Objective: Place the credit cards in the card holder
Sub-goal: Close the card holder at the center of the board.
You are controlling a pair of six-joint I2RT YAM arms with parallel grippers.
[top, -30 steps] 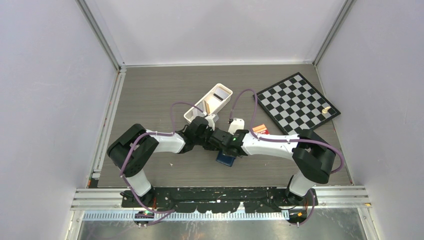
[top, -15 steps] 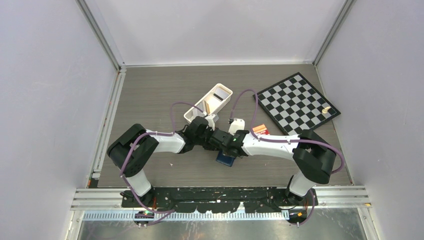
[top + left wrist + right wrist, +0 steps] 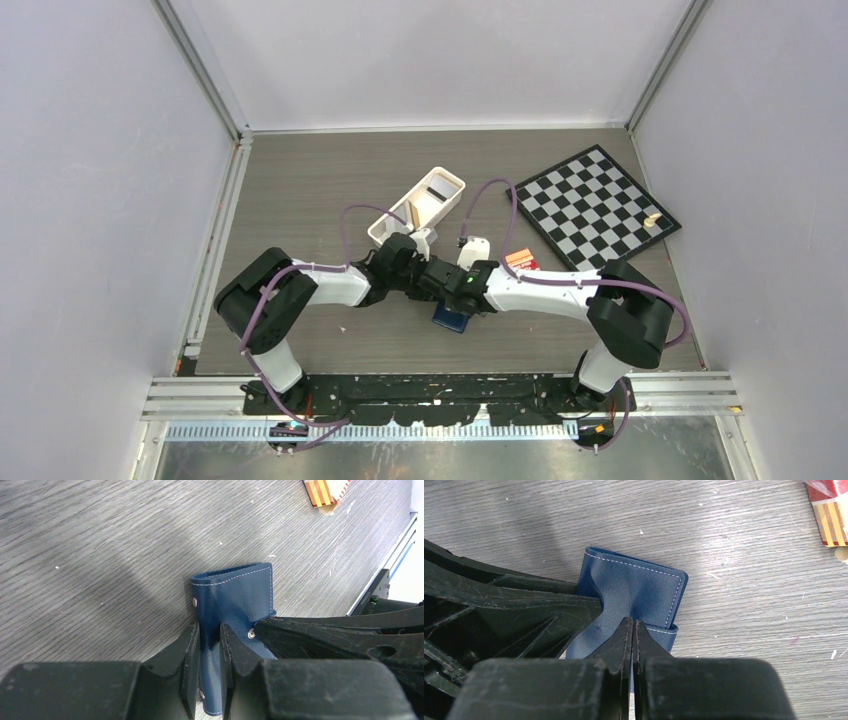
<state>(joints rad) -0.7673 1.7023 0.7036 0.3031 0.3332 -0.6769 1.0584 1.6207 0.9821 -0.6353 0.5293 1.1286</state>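
The dark navy card holder stands partly folded on the wood table, under both wrists in the top view. My left gripper is shut on its lower edge, one finger on each side of the leather. My right gripper is shut, its tips pinching a puckered flap of the card holder. The right fingers press against the holder beside a snap. Credit cards, one tan and one black, sit in the white tray.
A chessboard with a small light piece lies at the back right. A red-orange banded pack lies just right of the grippers, also in the wrist views. Purple cables loop above both wrists.
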